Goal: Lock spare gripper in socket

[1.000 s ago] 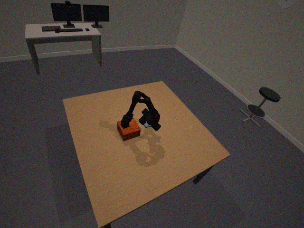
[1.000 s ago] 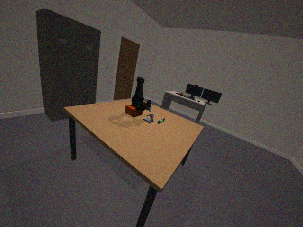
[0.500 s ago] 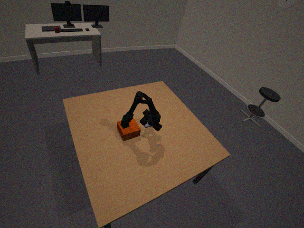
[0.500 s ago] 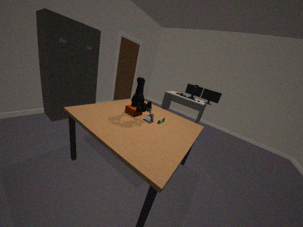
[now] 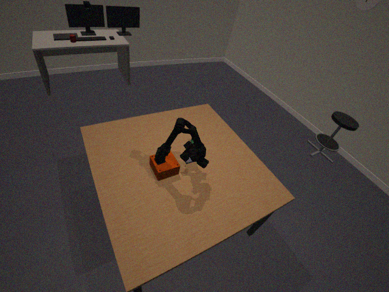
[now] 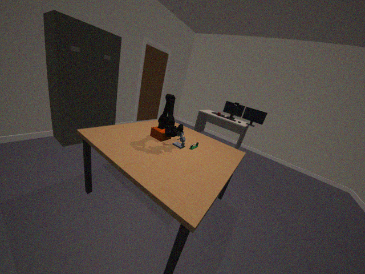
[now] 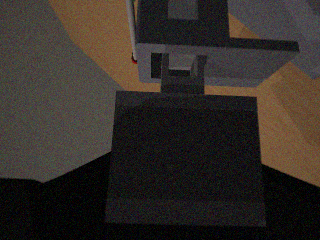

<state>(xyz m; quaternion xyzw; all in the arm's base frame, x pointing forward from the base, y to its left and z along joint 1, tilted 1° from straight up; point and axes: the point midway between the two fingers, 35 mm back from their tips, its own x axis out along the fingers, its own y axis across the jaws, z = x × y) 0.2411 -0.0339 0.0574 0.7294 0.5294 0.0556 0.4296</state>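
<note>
My gripper (image 5: pixel 192 156) (image 6: pixel 178 131) is shut on the spare gripper (image 7: pixel 184 160), a dark grey block that fills the wrist view. Its narrow spigot (image 7: pixel 182 82) points away from me and meets the opening in the light grey mount's socket (image 7: pixel 220 57); I cannot tell how deep it sits. The mount (image 6: pixel 179 143) stands on the table just beside the arm's orange base (image 5: pixel 165 166) (image 6: pixel 159 134). The lock pin (image 7: pixel 131 27), a thin pale rod with a red tip, lies on the table left of the mount, out of the socket. It rests by a small green holder (image 6: pixel 194 146).
The wooden table (image 5: pixel 151 226) (image 6: pixel 182 182) carries the arm and the parts. A desk with two monitors (image 5: pixel 84 41) (image 6: pixel 223 119) and a stool (image 5: pixel 337 132) stand far off on the floor.
</note>
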